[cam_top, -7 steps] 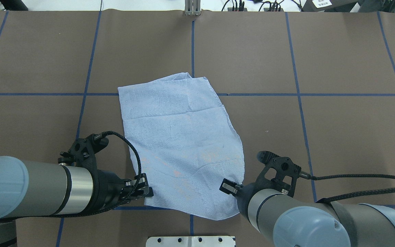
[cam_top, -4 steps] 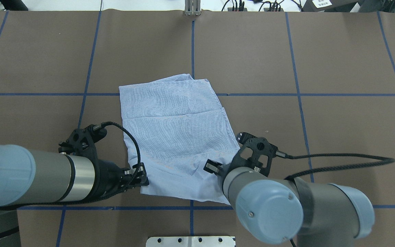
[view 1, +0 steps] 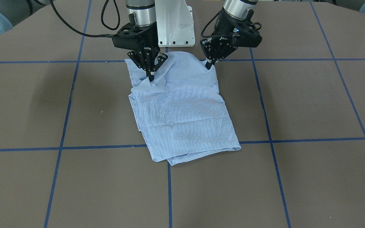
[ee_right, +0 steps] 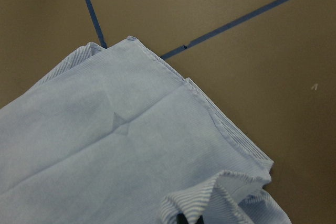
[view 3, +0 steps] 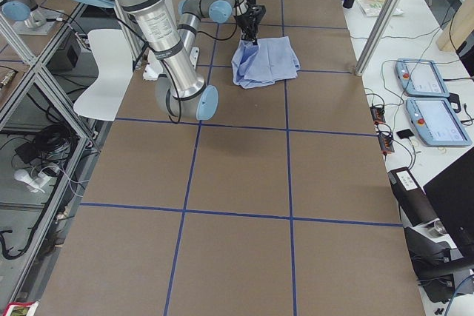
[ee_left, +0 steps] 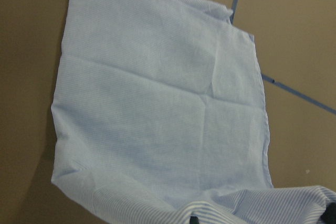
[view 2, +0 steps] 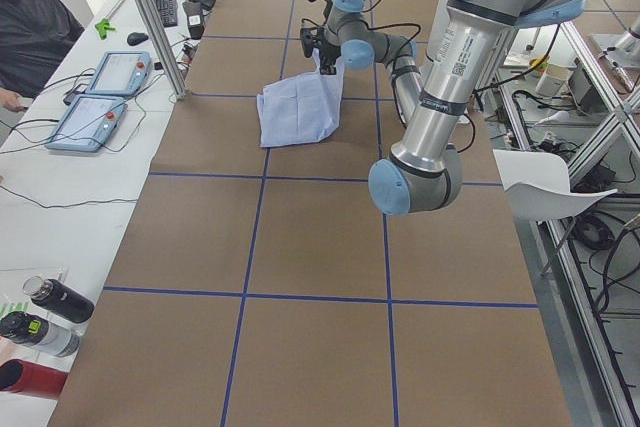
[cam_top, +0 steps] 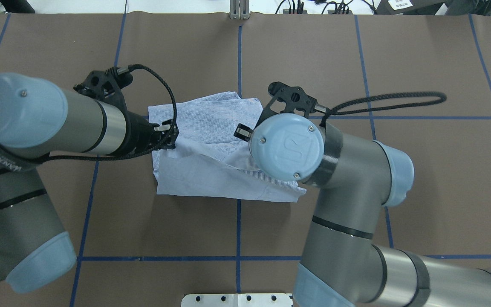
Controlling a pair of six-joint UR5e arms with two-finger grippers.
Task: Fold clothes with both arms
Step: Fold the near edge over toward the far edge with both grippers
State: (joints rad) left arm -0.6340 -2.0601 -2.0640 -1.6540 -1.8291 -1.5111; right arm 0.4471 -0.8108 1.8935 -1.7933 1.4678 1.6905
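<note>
The light blue striped shirt [view 1: 182,117] lies folded flat on the brown table, also in the overhead view [cam_top: 211,113]. Its edge nearest the robot is lifted and draped forward over the rest [cam_top: 215,181]. My left gripper [view 1: 208,66] is shut on that raised edge at one corner, also in the overhead view [cam_top: 172,138]. My right gripper [view 1: 151,78] is shut on the other corner; in the overhead view its own wrist joint hides it. Both wrist views show the flat shirt [ee_left: 157,108] [ee_right: 105,145] below, with pinched cloth at the bottom edge. Collar and buttons are hidden.
Blue tape lines [cam_top: 239,59] cross the brown table. The white pedestal base [view 1: 173,28] stands just behind the shirt. A metal post [cam_top: 239,10] sits at the far edge. Teach pendants [view 2: 100,97] and bottles [view 2: 50,317] lie on a side table.
Both grippers have carried the shirt's near edge up and away from the robot, over the flat part. The visible shirt has grown shorter, and both arms now reach further out.
</note>
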